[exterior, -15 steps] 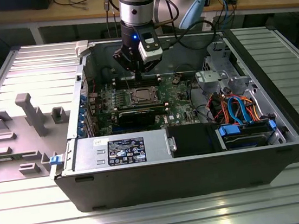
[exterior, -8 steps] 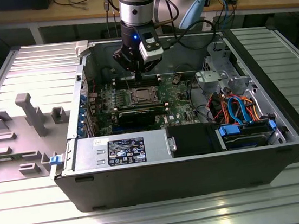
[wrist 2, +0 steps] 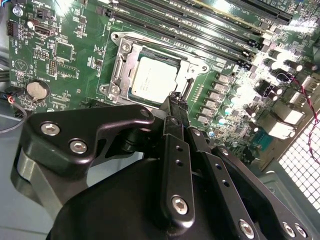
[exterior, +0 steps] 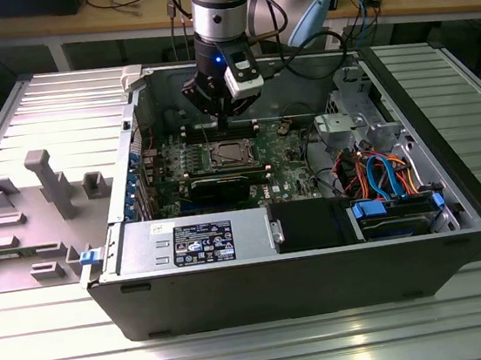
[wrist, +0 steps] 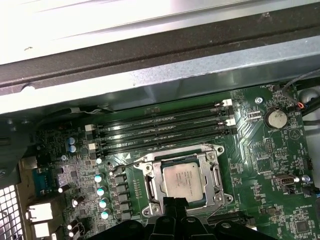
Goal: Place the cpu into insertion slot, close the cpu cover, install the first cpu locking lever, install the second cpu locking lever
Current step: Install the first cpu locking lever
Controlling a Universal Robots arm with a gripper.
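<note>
1. Gripper: one, black, on one arm, hanging inside the open computer case just above the socket's edge. In both wrist views its fingers stood pressed together with nothing between them.
2. Cpu: one, silver-grey, lying flat and seated in the insertion slot, also seen in the second wrist view at.
3. Cpu cover: one silver frame plate, lying down around the chip, the chip's top showing through its square opening.
4. Locking levers: thin wire rods ran along the socket's sides; whether they were latched could not be told.
5. Memory slots: four long black ones, parallel, on each side of the socket.
6. Coin cell battery: one, round, on the green board, well apart from the socket.
7. Blue capacitors: a row of four beside the socket.
8. Counter: one ribbed metal surface carrying the case.
</note>
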